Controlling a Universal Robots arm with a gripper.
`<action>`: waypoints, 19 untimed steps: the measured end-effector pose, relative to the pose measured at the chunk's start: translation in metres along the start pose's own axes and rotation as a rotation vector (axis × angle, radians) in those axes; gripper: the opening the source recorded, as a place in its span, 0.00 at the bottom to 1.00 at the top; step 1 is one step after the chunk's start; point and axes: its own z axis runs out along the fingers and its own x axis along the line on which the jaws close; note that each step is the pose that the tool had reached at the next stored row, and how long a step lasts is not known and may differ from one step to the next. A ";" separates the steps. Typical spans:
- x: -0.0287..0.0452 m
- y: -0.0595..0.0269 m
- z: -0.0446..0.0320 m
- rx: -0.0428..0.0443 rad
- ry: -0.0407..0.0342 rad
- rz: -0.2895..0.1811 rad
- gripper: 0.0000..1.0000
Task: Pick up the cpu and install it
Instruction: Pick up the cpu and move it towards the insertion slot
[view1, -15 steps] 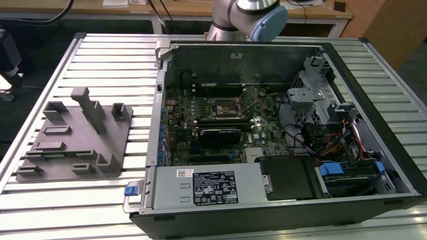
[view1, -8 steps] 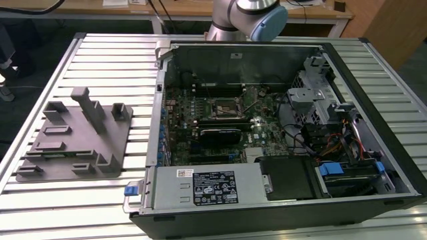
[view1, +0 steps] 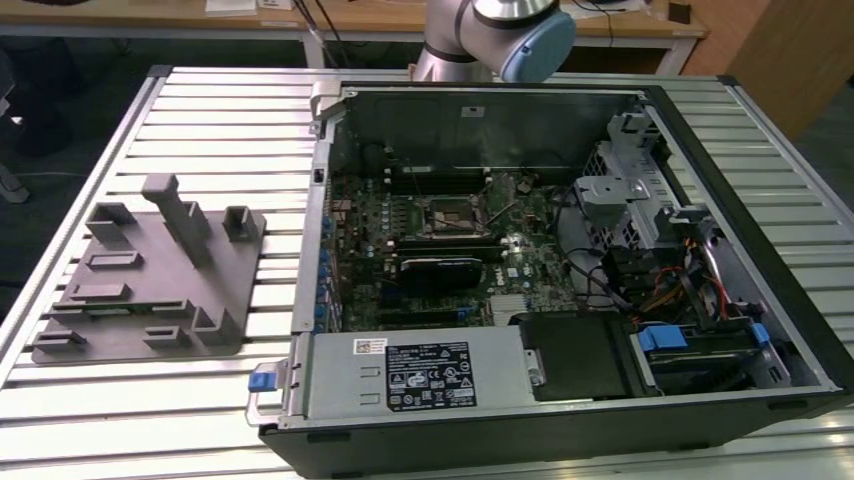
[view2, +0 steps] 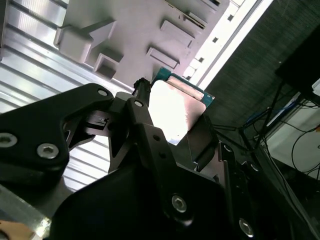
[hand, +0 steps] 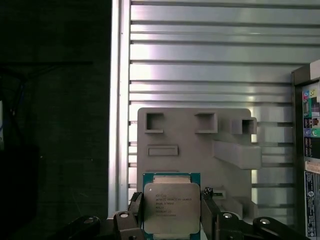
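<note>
Black fingers (hand: 208, 210) of the hand (hand: 171, 220) close on two opposite edges of the cpu (hand: 171, 202), so the hand is narrow and holds the chip in the air. In both wrist views the cpu (view2: 175, 110) is a thin square. Its silver-grey metal lid glares brightly in the second wrist view, and a green board rim shows around it. Several lines of small dark print run across the lid. Beyond the chip lies the grey plastic fixture (hand: 195, 140) with its raised blocks and recesses, resting on the ribbed aluminium surface (hand: 200, 50). In the exterior view the fixture (view1: 147, 290) sits to the left of the open computer case (view1: 747, 200). The motherboard socket (view1: 451, 213) lies inside the case, and a black-and-white label (view1: 430, 375) marks the power supply.
</note>
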 end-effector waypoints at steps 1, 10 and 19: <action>0.0000 0.0001 -0.0020 0.0001 0.0001 0.000 0.54; -0.0003 0.0008 -0.0146 -0.0002 -0.0004 0.000 0.54; -0.0052 0.0008 -0.0147 0.0000 -0.0001 0.000 0.54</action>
